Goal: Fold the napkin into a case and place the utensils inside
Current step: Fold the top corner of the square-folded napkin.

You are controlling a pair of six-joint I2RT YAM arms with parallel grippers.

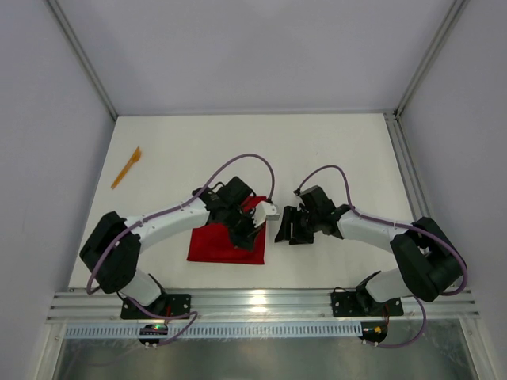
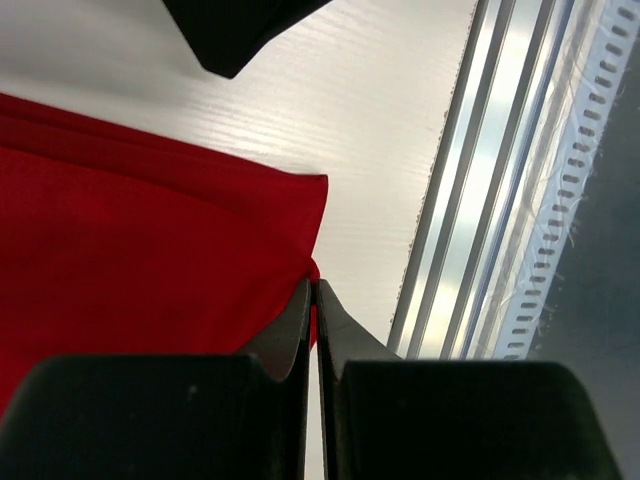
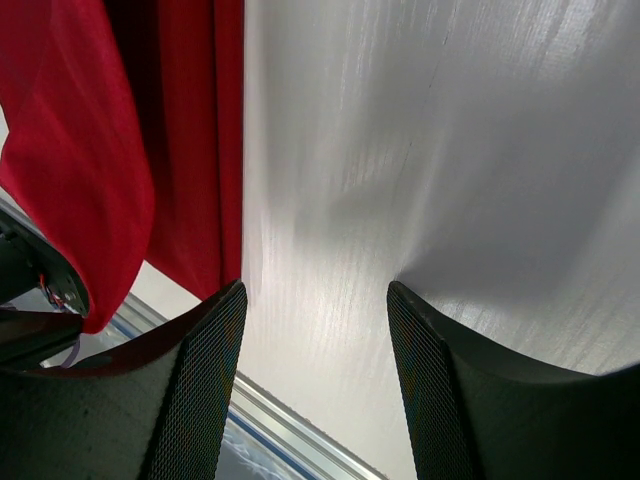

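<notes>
Napkin (image 1: 215, 245) corner in closed left pincer (image 2: 313, 298)

the top camera looks down from well above the napkin (image 1: 224, 244), arm bases (image 1: 154, 305) nearest. the left wrist camera hovers close over the napkin's corner; the right one sits low just beside its edge. all three share it.
</notes>
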